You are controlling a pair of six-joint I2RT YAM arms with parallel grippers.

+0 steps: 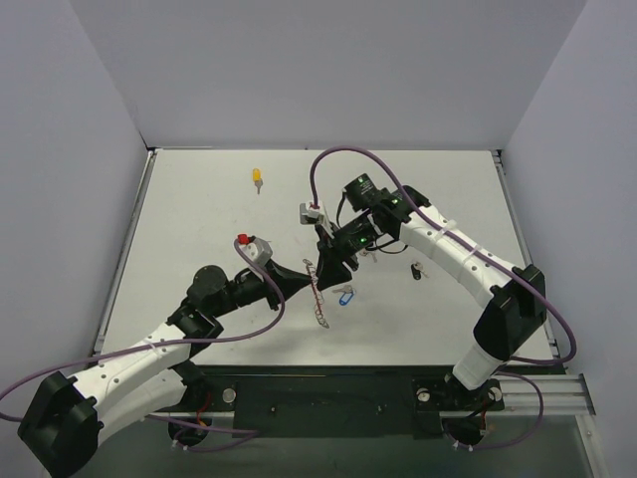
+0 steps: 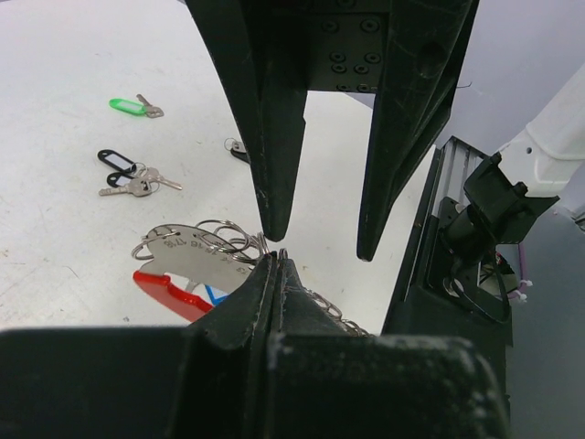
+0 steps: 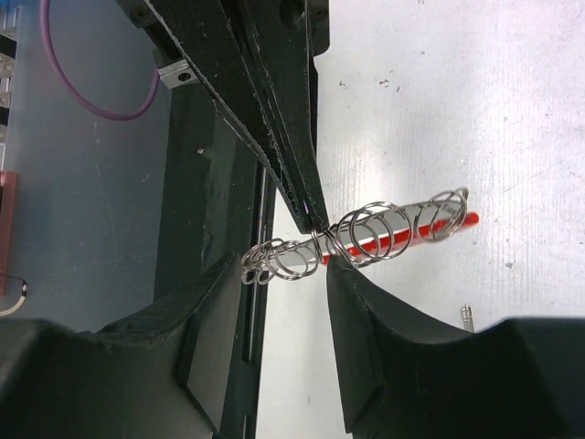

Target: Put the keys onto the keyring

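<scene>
My left gripper (image 1: 305,281) is shut on a wire ring of the keyring (image 1: 318,297) and holds it high above the table; the pinch shows in the left wrist view (image 2: 274,260). The keyring (image 2: 187,253) has a silver plate, several rings, a chain and a red piece. My right gripper (image 1: 332,265) is open, and its fingers straddle the ring cluster (image 3: 366,235) in the right wrist view (image 3: 288,274). A blue-tagged key (image 1: 344,296) lies on the table to the right of the keyring. A black-tagged key (image 1: 415,270) lies to the right and a yellow-tagged key (image 1: 257,178) far back. A green-tagged key (image 2: 129,106) shows in the left wrist view.
The black front rail (image 1: 328,393) with both arm bases runs along the near table edge. Purple cables (image 1: 333,159) loop over the arms. Grey walls close the table at the back and sides.
</scene>
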